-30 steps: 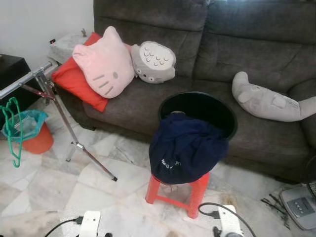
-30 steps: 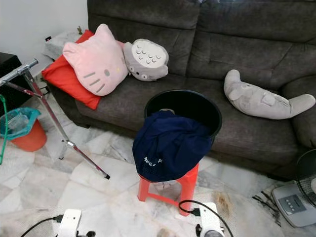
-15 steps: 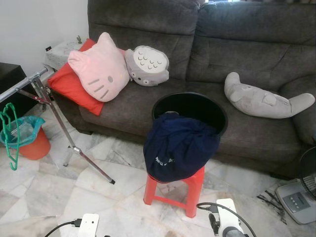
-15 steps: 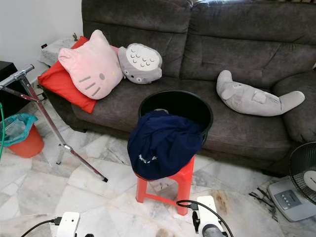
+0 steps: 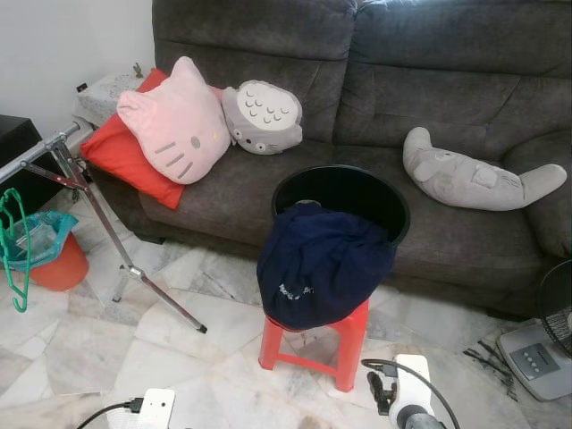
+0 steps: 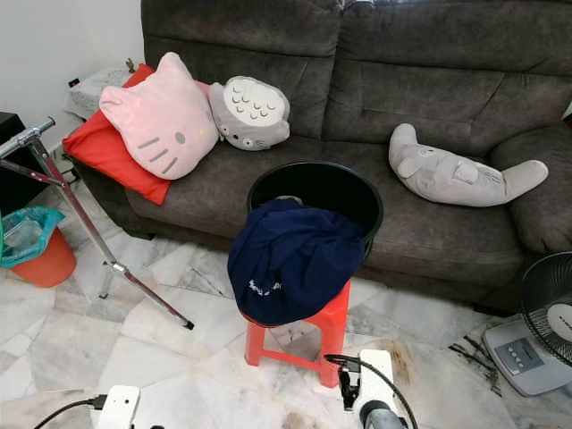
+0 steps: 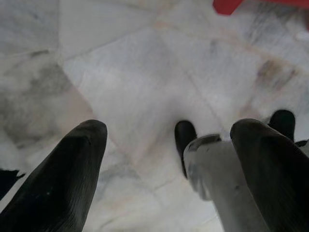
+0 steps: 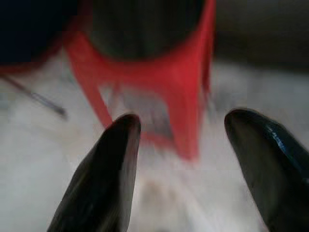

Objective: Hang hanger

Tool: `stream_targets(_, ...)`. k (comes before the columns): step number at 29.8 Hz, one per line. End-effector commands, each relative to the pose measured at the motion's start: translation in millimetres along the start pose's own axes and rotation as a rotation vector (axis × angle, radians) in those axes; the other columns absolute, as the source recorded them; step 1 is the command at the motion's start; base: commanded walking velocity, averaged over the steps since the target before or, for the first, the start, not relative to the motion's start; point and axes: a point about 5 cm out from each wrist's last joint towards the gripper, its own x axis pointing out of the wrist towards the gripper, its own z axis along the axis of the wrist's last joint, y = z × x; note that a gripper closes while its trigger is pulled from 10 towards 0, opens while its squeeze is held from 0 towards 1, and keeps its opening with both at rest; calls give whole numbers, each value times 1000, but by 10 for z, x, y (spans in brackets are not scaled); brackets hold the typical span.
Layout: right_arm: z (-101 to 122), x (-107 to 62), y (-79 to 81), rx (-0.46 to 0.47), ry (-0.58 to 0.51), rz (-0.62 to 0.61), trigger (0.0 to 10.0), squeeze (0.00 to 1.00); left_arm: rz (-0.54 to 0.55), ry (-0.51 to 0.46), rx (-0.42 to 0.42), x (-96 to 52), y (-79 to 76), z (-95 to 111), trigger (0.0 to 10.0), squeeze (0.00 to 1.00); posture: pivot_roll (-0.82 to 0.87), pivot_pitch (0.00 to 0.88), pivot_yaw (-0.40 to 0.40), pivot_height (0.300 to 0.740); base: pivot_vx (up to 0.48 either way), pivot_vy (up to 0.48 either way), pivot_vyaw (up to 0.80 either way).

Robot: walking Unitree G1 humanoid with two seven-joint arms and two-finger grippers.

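A green hanger (image 5: 12, 246) hangs from the silver bar of a metal clothes rack (image 5: 40, 152) at the far left, above the marble floor. Both arms are low at the bottom edge of the eye views, far from the hanger. My left gripper (image 7: 171, 129) is open over bare marble tiles with nothing between its fingers. My right gripper (image 8: 183, 120) is also open and empty, pointing at the blurred red stool (image 8: 186, 82).
A navy garment (image 5: 322, 264) is draped over a black basket (image 5: 344, 192) on the red stool (image 5: 313, 344) in front of a grey sofa (image 5: 429, 80) with cushions and plush toys. An orange bin (image 5: 54, 259) stands left, a fan (image 6: 547, 313) right.
The whole picture has shifted, so the camera moved: more of the fan has come into view at the right. The right arm shows a little higher at the bottom edge. Hanger and rack stay put.
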Motion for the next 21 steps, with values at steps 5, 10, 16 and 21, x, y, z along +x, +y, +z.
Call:
stream_targets(5, 116, 35, 47, 56, -71, 57, 10000, 0, -4, 24, 37, -16, 28, -67, 10000, 0, -16, 0, 7, 740, 0, 0, 0)
stream_targets(10, 121, 16, 95, 118, -89, 113, 10000, 0, -5, 21, 39, -16, 24, -66, 10000, 0, -15, 0, 9, 740, 0, 0, 0)
stream_targets(16, 146, -4, 180, 364, -129, 174, 10000, 0, -7, 16, 43, -12, 16, -51, 10000, 0, -14, 0, 11, 740, 0, 0, 0)
stream_targets(21, 521, 127, 188, 414, -194, 309, 10000, 0, -1, 3, 47, -3, 26, 0, 10000, 0, -13, 0, 16, 740, 0, 0, 0)
